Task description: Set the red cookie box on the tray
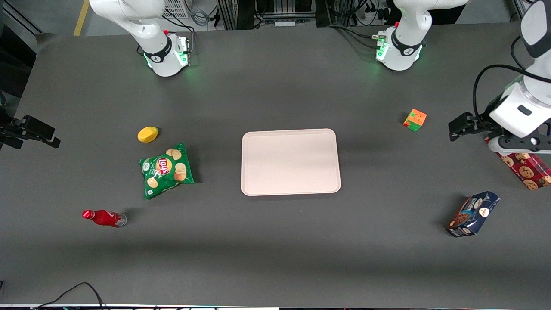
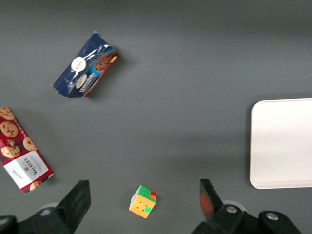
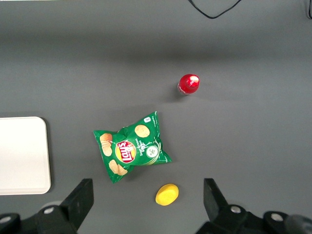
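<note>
Dark grey table [image 1: 275,241] bearing tray [image 1: 290,189], red cookie box [image 1: 527,168], chip bag [image 1: 165,170].

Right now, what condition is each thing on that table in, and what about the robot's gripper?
red cookie box: lying flat on the table, not on the tray.
tray: flat, nothing on it.
gripper: open, holding nothing, above the table near the red cookie box.
blue cookie package: intact, lying on its side.
puzzle cube: scrambled colours.
chip bag: sealed, lying flat.
red bottle: capped.
</note>
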Tool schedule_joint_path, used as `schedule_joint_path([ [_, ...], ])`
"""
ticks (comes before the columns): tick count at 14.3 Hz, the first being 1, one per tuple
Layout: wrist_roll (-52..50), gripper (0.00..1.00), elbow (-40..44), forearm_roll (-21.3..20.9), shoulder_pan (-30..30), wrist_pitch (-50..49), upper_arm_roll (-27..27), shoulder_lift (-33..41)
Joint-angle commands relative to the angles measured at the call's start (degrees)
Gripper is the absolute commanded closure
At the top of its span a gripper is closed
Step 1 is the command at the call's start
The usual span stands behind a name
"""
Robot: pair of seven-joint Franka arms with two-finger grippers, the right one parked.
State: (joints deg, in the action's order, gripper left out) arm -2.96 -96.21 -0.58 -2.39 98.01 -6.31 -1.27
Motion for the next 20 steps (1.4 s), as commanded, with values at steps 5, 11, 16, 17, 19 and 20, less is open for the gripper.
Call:
schedule_joint_path([
  [5,0.8,0.0,0.9,-1.2,-7.2,-1.7,0.9,-2.9],
  [11,4.4,0.0,0.4,-5.1,-10.4,-2.7,1.8,-4.2],
  [16,18.9,0.0,-1.1,-5.7,-10.7,0.7,13.0,-5.4],
  [17,22.4,0.0,-1.9,-5.7,-10.9,2.4,14.8,-5.8],
  [19,27.3,0.0,-4.7,-5.0,-10.9,7.3,19.3,-6.2],
  [20,28.3,0.0,-6.7,-5.0,-10.9,10.1,20.8,-6.2],
])
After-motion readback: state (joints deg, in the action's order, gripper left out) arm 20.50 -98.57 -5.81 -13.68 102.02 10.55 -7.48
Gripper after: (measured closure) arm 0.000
